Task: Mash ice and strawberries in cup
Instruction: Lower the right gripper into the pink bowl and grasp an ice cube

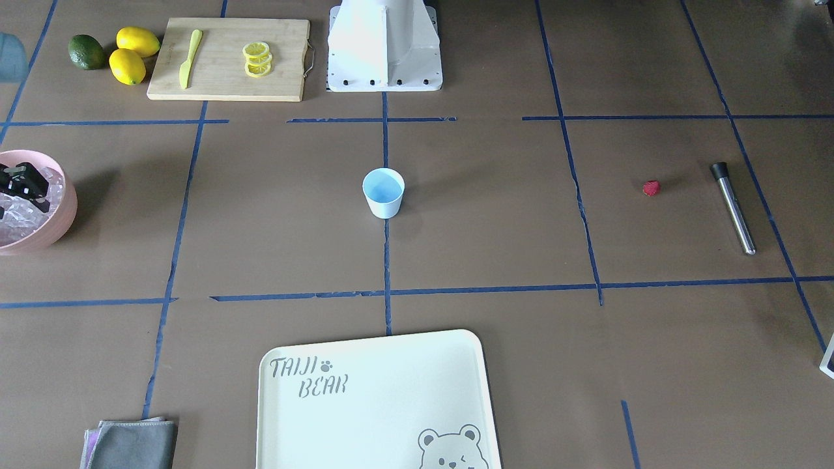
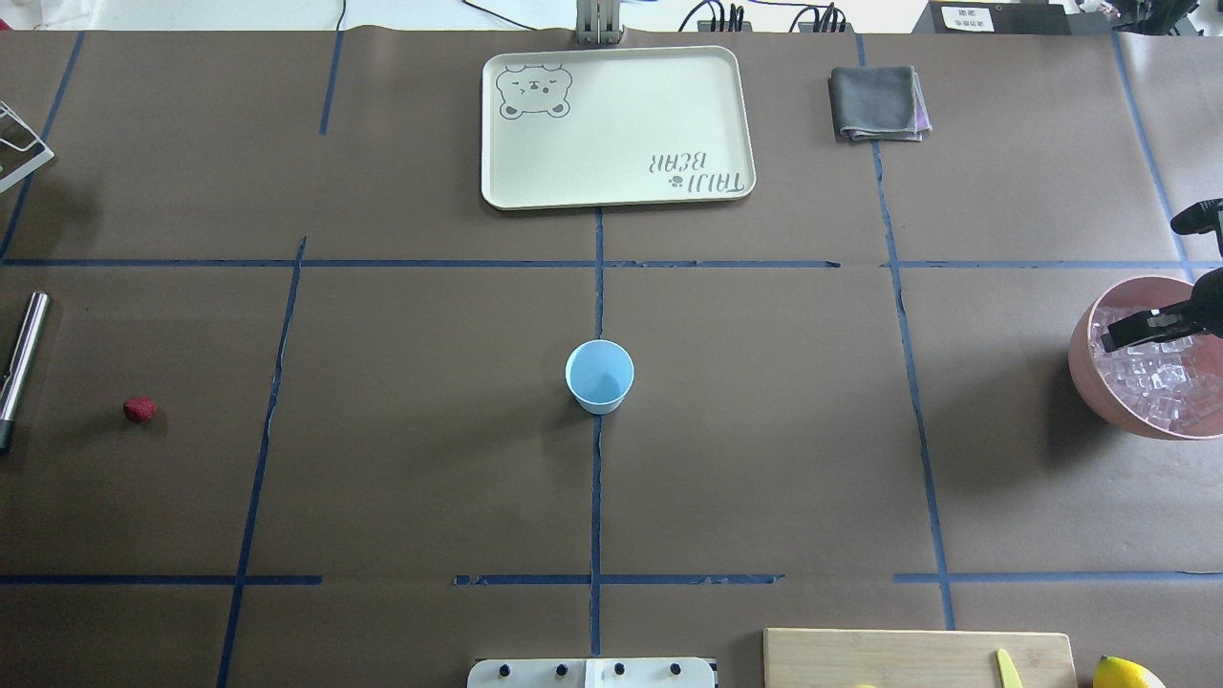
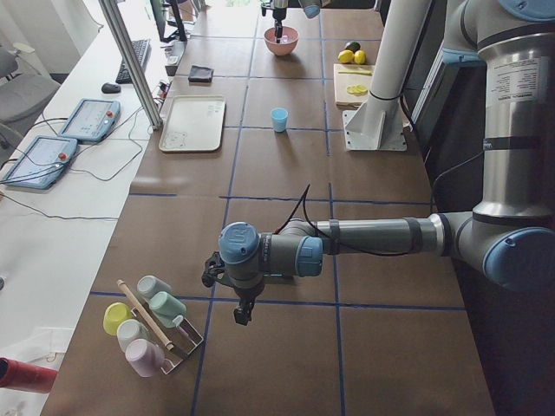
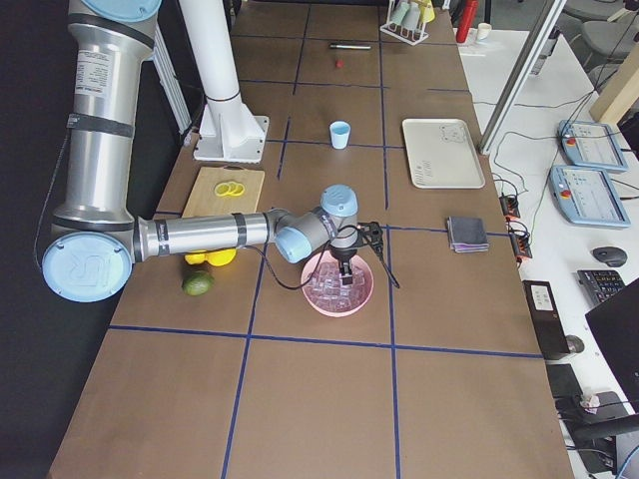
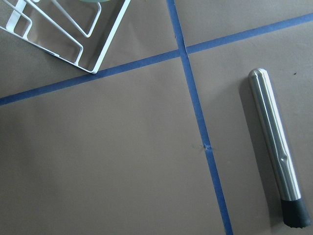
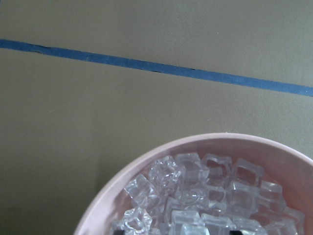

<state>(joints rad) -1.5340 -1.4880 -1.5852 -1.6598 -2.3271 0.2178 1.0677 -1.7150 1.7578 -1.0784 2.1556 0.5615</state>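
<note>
The light-blue cup point(image 1: 383, 192) stands upright and empty at the table's centre; it also shows in the overhead view point(image 2: 599, 376). The ice point(image 6: 195, 186) fills a pink bowl point(image 2: 1084, 354) at the robot's right end. My right gripper point(image 1: 25, 187) hangs low over the ice inside the bowl, its two fingertips apart at the bottom edge of the right wrist view. One red strawberry point(image 1: 651, 188) lies at the robot's left end, beside a steel muddler point(image 5: 274, 142). My left gripper point(image 3: 241, 314) shows only in the exterior left view, above the table near the muddler; I cannot tell whether it is open or closed.
A cream tray point(image 2: 726, 115) lies at the far edge and a grey cloth point(image 2: 877, 102) beside it. A cutting board point(image 1: 287, 58) holds lemon slices point(image 1: 257, 59) and a yellow knife point(image 1: 190, 57), with lemons point(image 1: 137, 41) and a green fruit point(image 1: 86, 52) beside it. A cup rack point(image 3: 147, 322) stands at the left end.
</note>
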